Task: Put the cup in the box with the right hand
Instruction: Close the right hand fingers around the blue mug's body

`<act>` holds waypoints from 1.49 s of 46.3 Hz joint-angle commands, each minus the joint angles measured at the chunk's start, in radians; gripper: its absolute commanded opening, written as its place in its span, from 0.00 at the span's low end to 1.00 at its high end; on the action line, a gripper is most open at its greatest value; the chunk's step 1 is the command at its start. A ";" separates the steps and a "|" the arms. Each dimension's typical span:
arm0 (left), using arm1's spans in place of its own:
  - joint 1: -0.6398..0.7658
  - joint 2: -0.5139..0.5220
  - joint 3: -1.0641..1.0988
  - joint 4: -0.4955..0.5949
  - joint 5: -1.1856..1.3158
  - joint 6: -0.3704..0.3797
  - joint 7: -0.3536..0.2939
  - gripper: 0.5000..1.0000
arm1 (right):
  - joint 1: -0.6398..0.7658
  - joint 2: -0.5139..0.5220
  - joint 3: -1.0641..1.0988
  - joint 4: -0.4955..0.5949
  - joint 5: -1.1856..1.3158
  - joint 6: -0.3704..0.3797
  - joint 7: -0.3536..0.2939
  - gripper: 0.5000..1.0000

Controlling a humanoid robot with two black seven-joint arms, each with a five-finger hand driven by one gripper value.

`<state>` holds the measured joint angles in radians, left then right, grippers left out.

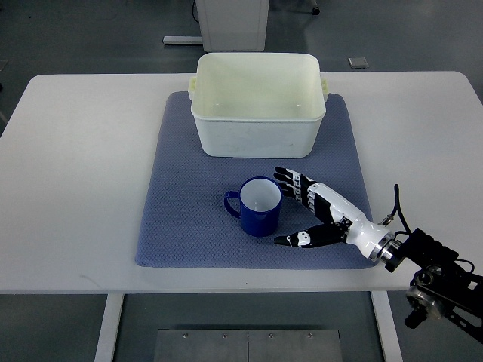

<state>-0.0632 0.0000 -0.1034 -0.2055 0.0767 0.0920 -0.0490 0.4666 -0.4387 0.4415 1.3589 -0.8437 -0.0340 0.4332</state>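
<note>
Spread right robot hand beside glossy blue cup, textured mat.

From my feed I see the white table carrying a blue mat, with a cream box sitting at the mat's far edge. A blue cup stands upright near the mat's near edge, handle pointing left. My right hand lies just beside it, fingers spread around its right side; whether they touch the cup, I can't quite tell.
</note>
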 commanded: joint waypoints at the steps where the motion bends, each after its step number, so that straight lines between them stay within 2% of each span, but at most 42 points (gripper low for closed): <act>1: -0.001 0.000 -0.001 0.000 0.000 0.000 0.000 1.00 | 0.009 0.020 -0.001 -0.023 0.000 0.000 0.006 0.97; 16: 0.000 0.000 -0.001 0.000 0.000 0.000 0.000 1.00 | 0.020 0.061 -0.003 -0.041 -0.005 0.000 0.004 0.92; 29: 0.000 0.000 -0.001 0.000 0.000 0.000 0.000 1.00 | 0.055 0.118 -0.024 -0.122 -0.025 -0.003 0.002 0.78; 61: 0.000 0.000 -0.001 0.000 0.000 0.000 0.000 1.00 | 0.093 0.170 -0.047 -0.152 -0.028 -0.033 -0.019 0.77; 69: 0.000 0.000 0.001 0.000 0.000 0.000 0.000 1.00 | 0.098 0.175 -0.052 -0.153 -0.029 -0.035 -0.021 0.67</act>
<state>-0.0635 0.0000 -0.1035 -0.2056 0.0768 0.0921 -0.0491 0.5613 -0.2640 0.3920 1.2057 -0.8722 -0.0684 0.4135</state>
